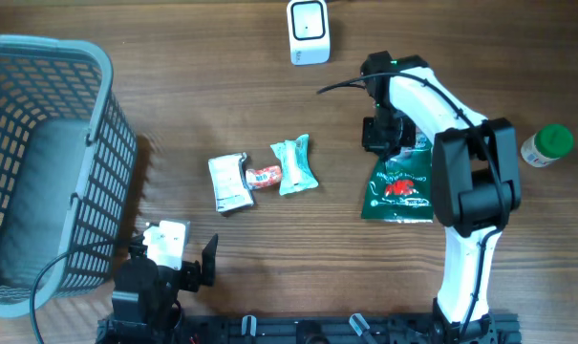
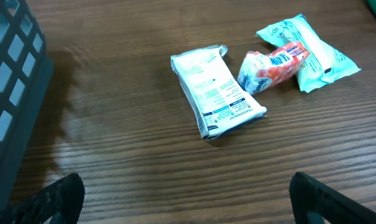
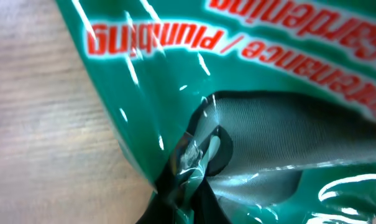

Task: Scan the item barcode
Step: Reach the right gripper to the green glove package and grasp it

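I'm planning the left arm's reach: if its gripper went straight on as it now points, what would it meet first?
Most likely the white packet, ahead of the left gripper and between its open fingers' lines; the red-and-white sachet lies beyond. Depth is unclear: it might touch the table first.

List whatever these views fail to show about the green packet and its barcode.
- Barcode on the green packet: none visible overhead; the right arm covers its top edge.
- Right wrist view: its print is blurred, cut by the top edge; right end effector mostly cut off below.
- White packet, left wrist view: print too small to read.
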You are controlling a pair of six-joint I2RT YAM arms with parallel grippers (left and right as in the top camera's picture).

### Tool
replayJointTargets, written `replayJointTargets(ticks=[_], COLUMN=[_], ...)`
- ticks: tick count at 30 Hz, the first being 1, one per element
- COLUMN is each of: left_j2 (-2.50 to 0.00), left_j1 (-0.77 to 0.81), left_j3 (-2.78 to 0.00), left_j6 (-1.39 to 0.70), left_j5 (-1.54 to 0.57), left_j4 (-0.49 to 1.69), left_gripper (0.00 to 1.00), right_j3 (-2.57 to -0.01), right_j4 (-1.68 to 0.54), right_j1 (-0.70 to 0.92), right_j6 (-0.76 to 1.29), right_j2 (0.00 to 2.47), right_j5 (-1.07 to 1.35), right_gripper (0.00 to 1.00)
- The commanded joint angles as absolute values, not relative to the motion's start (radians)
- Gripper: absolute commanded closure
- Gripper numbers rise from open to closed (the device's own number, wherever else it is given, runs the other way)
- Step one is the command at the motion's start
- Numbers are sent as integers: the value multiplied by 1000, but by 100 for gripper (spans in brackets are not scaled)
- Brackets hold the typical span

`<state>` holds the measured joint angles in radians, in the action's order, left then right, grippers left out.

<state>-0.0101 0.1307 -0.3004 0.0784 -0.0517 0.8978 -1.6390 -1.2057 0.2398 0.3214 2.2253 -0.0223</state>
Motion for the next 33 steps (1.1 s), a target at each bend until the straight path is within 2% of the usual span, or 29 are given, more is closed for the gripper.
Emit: replayJointTargets(ticks=[1, 2, 6, 11, 15, 17, 23, 25, 33], left_j2=[-9, -9, -9, -9, -9, -9, -9, -9, -9], left_j1=[127, 127, 127, 127, 127, 127, 127, 127, 127], left_j3=[-298, -298, -298, -298, -298, -298, -298, -298, -298], left_j6=[97, 97, 97, 97, 97, 97, 97, 97, 97], left_j5=[-63, -63, -63, -63, -63, -63, -63, -63, -63], left_j4=[896, 896, 896, 896, 896, 896, 896, 896, 896], left_gripper=[0, 0, 0, 0, 0, 0, 0, 0, 0], right_j3=[-1656, -1674, -1679, -1679, -1653, -1630, -1575, -1533, -1287], right_j4=[-1262, -1288, -1350, -1467, -1430, -1277, -763, -680, -411], right_j1=[247, 247, 248, 249, 273, 307, 427, 427, 386], right_j6=[46, -27, -66, -323, -477, -467, -179, -89, 8], right_j2=[2278, 2239, 2100, 2039, 2039, 2039, 2040, 2040, 2040], right_j5=[476, 624, 929, 1314, 1507, 1622, 1605, 1566, 1478], right_gripper=[95, 95, 95, 95, 96, 96, 96, 96, 96])
